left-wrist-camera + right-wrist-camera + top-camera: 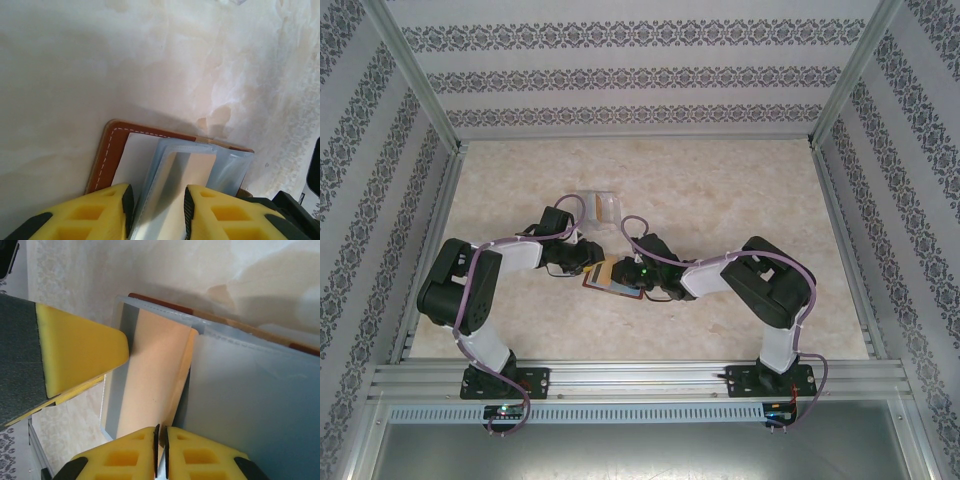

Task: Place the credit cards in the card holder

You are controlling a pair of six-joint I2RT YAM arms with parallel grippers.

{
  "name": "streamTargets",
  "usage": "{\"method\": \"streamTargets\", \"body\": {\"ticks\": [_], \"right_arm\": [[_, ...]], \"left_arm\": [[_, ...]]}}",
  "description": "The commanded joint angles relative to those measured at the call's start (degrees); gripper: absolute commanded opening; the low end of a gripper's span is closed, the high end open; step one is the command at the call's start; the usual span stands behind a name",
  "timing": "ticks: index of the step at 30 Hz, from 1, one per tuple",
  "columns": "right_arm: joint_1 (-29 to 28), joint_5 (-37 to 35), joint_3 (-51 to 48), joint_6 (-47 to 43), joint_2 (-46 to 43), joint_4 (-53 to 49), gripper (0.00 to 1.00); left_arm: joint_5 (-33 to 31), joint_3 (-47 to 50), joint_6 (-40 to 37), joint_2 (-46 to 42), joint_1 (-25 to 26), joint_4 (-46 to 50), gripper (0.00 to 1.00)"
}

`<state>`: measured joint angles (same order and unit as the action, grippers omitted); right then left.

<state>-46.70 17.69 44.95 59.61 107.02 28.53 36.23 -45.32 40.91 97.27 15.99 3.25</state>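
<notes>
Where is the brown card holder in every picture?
Top external: the card holder looks tiny, lying on the table just below the picture's middle.
Left wrist: the card holder is at the bottom middle, open, with its brown edge on the left.
Right wrist: the card holder covers the lower right, with its grey-blue pockets showing.
Shared landmark: the pale marbled table lies under it in all three.

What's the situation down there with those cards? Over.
Left gripper open, astride the card holder's clear pocket. Right gripper pinching a pocket leaf. Tan card sits in the pocket; spare cards lie beyond. Nothing in the way.
</notes>
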Motion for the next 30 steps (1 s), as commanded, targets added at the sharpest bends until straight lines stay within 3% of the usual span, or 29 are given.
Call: {"method": "streamTargets", "body": {"ticks": [1, 5, 11, 25, 30], "right_arm": [[0.0, 2.49, 1.73, -1.24, 0.13, 3.09, 0.14], [1.29, 3.88, 0.83, -2.2, -0.57, 2.63, 0.14], [3.67, 6.02, -1.85, -3.04, -2.08, 1.86, 0.2], [5.64, 6.68, -3.7, -6.41, -8.71, -1.92, 0.28], [4.75, 2.08, -1.85, -12.0, -11.3, -11.87, 0.32]], "left_arm": [[0.43, 1.41, -0.56, -0.76, 0.02, 3.15, 0.38], [-0.31, 0.78, -1.42, -1.7, 0.0, 5.42, 0.53], [-3.92, -1.17, -3.74, -4.69, -0.33, 11.26, 0.62], [-8.5, -4.9, -7.19, -12.23, -0.61, 21.89, 0.64], [-12.48, -5.37, -8.65, -15.13, -0.92, 25.06, 0.65]]}}
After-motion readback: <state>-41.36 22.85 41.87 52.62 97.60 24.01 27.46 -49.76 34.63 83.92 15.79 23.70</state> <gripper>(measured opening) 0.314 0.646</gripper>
